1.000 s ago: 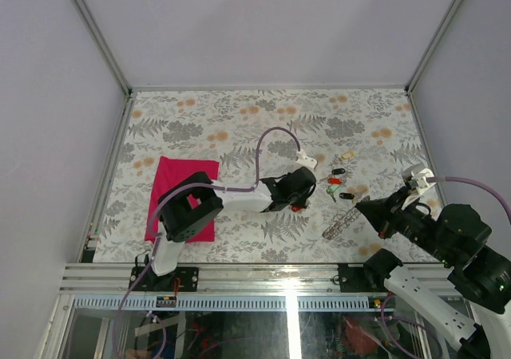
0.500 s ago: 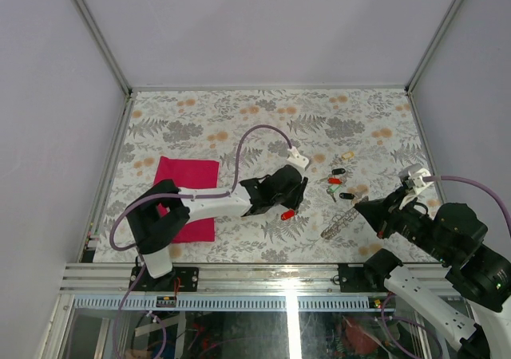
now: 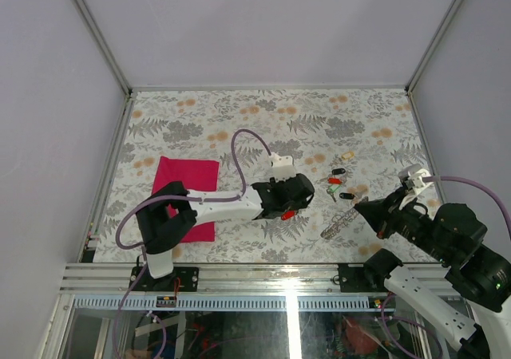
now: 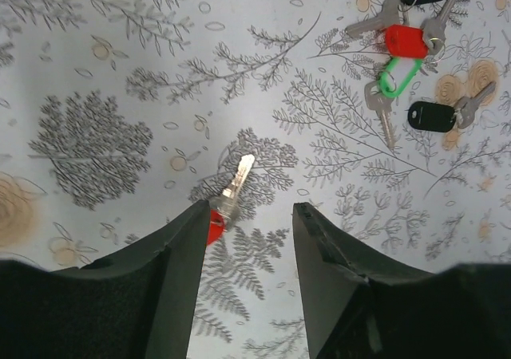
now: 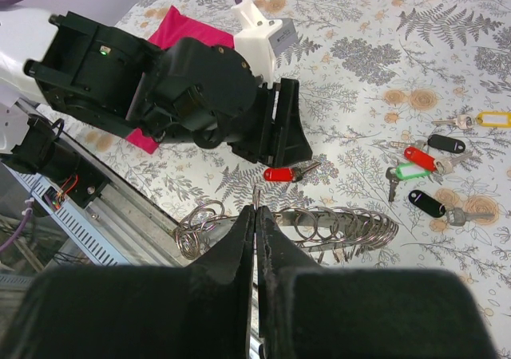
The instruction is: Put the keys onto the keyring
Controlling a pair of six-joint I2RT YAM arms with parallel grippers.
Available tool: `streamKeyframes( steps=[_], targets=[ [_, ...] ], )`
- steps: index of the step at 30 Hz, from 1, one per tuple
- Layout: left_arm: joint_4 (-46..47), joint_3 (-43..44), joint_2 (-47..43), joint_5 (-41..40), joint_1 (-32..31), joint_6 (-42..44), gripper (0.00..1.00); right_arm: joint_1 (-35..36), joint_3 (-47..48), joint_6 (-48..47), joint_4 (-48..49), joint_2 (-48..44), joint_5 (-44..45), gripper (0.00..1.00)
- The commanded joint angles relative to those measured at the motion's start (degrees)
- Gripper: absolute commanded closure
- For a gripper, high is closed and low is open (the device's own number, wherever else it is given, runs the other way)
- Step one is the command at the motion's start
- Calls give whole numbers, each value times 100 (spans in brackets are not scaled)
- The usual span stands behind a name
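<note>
My left tool [image 4: 249, 209] stands apart around a flat-lying red-headed metal key [image 4: 228, 202]; the right wrist view shows my right tool [image 5: 255, 209] pressed together over a silvery wire-ring coil [image 5: 327, 223].

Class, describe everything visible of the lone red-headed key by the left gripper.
The lone key is small, with a red plastic head and a bare silvery blade. It lies flat on the flowered table, apart from the other keys, blade pointing away from the left gripper, whose open fingers stand either side. One finger hides part of its head; whether they touch cannot be told.
</note>
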Motion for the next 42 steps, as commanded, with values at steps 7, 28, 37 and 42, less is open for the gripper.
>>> streamKeyframes(
  steps=[7, 28, 37, 42],
  targets=[
    [-480, 262, 375, -434, -265, -1177, 56, 25, -10, 18, 424, -142, -102, 100],
    [-669, 639, 849, -421, -264, -990, 65, 25, -15, -17, 421, -111, -141, 100],
    [-824, 630, 877, -586, -267, -944, 73, 25, -48, -35, 424, -104, -137, 100],
    [-977, 640, 913, -708, -269, -891, 78, 27, -55, -34, 431, -115, -146, 100]
  ],
)
